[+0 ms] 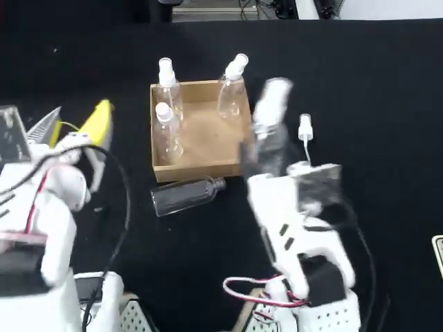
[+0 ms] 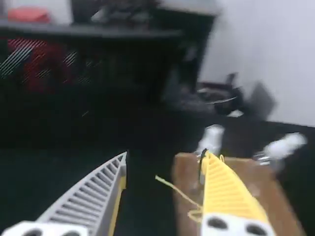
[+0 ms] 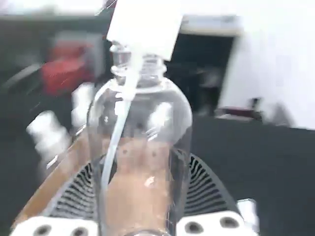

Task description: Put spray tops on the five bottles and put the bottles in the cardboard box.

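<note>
Your left gripper [image 1: 77,119] hangs at nine o'clock from the cardboard box [image 1: 201,168], above the black table [image 1: 387,83]. Its grey and yellow jaws are partly open and hold nothing.

Next comes the box, in the middle of the table. Three capped bottles [image 1: 168,135] stand in it with white spray tops on. Two are on the nine o'clock side and one is in the one o'clock corner.

At six o'clock from the box, just beside its wall, a bare bottle [image 1: 187,195] lies on its side with no top.

At three o'clock from the box, your right gripper [image 1: 266,160] is closed around the fat part of the held bottle [image 1: 271,131] and keeps it upright. In the right wrist view its white top [image 3: 142,24] sits tilted on the neck, with the thin tube running down inside. I think it is not screwed down all the way.

At three o'clock from the held bottle, a loose spray top [image 1: 305,130] lies on the table.

These bottles look empty, so I think they are very light. The clear plastic is smooth, so it can slip, and a hard squeeze may dent it. Take hold around the wide middle, not the neck. The bare bottle may roll when you touch it. Pick the loose top up by its white head, because the tube looks thin and bendy.

You cannot read any words or labels on the bottles or the box.
</note>
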